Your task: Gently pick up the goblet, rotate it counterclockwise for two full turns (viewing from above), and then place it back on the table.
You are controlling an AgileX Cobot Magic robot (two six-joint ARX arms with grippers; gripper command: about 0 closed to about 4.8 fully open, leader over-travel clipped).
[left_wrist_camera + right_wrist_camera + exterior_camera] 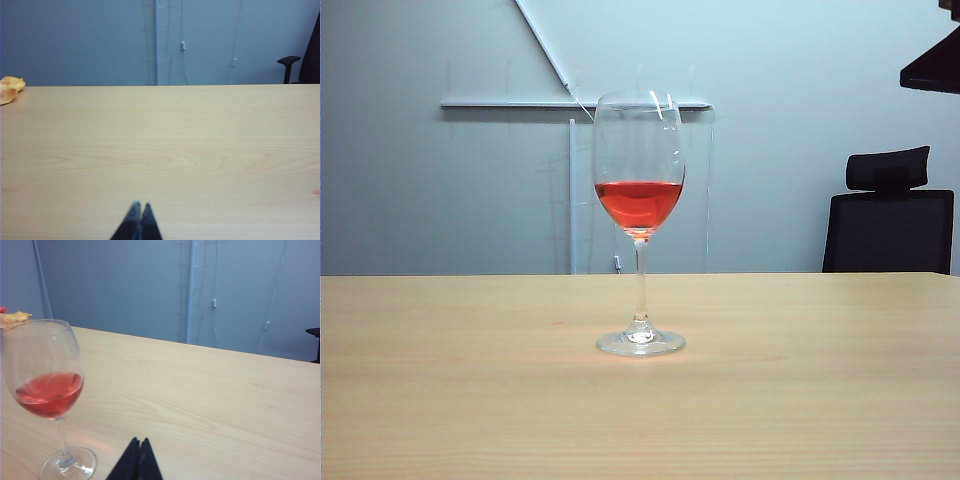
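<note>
Upright goblet (639,222), red liquid, hands (139,460) clear.

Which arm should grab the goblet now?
Right, probably. The shut right gripper has the upright goblet close beside it; the shut left gripper faces only bare table, no goblet in view.

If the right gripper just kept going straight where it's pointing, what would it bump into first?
Probably nothing on the table. The right gripper, shut, points across bare wood toward the far edge and grey wall. The goblet stands off to one side of that line, so it would likely pass it, though depth is hard to judge.
</note>
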